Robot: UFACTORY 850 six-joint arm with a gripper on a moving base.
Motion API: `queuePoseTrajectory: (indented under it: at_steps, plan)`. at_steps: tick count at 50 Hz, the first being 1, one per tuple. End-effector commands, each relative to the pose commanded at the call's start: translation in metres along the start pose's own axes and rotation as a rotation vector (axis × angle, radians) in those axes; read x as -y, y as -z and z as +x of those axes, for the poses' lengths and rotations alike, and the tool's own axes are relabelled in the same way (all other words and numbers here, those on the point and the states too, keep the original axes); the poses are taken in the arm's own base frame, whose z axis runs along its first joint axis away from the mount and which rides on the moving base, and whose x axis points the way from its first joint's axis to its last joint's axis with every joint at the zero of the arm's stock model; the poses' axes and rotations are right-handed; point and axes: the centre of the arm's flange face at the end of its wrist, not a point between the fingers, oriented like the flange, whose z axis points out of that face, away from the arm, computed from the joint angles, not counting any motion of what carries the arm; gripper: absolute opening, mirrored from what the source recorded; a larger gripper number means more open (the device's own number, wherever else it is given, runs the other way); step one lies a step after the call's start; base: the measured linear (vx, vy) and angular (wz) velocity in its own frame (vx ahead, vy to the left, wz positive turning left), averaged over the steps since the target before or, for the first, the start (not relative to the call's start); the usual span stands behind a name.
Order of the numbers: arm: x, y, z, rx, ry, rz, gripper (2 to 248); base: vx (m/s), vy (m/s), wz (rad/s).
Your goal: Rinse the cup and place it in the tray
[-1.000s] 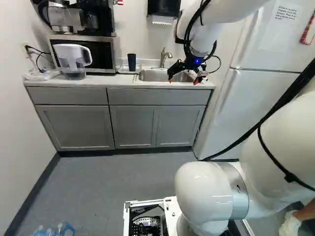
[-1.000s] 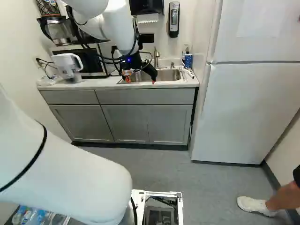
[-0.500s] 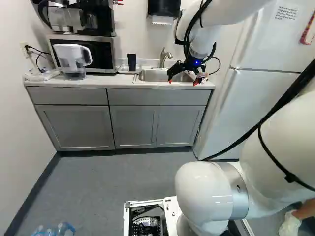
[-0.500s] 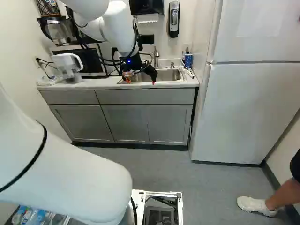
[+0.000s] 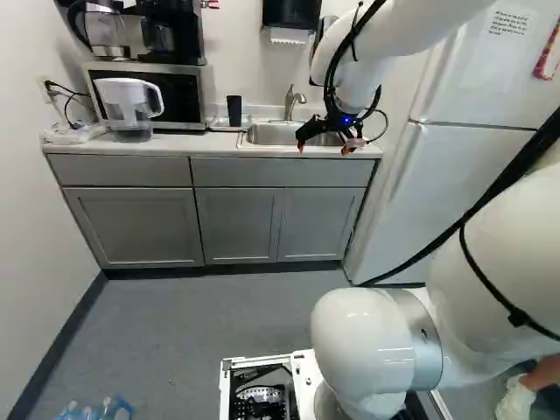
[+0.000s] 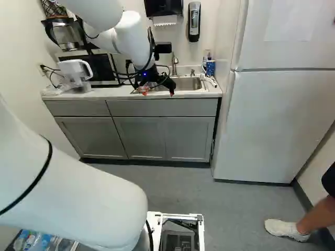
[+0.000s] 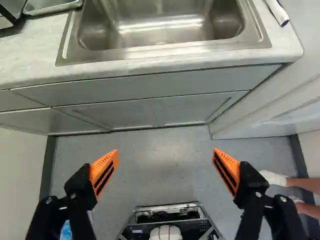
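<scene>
Left base view. Cup (image 5: 234, 110): dark, plain, a little wider at the mouth, upright on the counter side, between microwave (image 5: 149, 92) and sink (image 5: 273, 135). Inside of the cup out of sight; its foot is hard to read. Pitcher (image 5: 128, 103), clear below, white handle, on the counter (image 5: 184, 149) in front of the microwave. Gripper (image 5: 324, 150) near the sink's front edge, well apart from the cup, covering part of the basin. Faucet (image 5: 290, 103) upright behind the sink. Coffee maker (image 5: 136, 31) above the microwave, cut off at the top.

Right base view. Arm and cables cross the stretch between microwave and sink; cup can't be picked out with confidence among the dark shapes there. Blue container (image 6: 210, 68) by the sink's far right corner. Bottles (image 6: 36, 241) low at the left, partly behind the arm.

Wrist view. Gripper (image 7: 165, 152) spread wide, orange pads (image 7: 104, 169) well apart, nothing between them; floor (image 7: 162, 170) below. Sink basin ahead, its far side cut off. Metal tray (image 7: 52, 5) just beside the sink, only its near edge in view; can't tell whether the cup stands in it.
</scene>
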Motion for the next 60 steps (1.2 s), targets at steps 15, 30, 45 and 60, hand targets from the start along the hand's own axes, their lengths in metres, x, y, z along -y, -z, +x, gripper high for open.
queuePoseTrajectory:
  at_steps: [15, 30, 45, 60]
  plan:
    - [0.002, -0.016, -0.015, -0.046, 0.006, -0.002, 247, 0.0, 0.0, 0.0]
    - [0.004, -0.035, -0.034, -0.103, 0.014, -0.003, 247, 0.0, 0.0, 0.0]
    - [0.007, -0.055, -0.059, -0.172, 0.023, -0.003, 247, 0.0, 0.0, 0.0]
    - [0.011, -0.075, -0.091, -0.254, 0.035, 0.002, 247, 0.0, 0.0, 0.0]
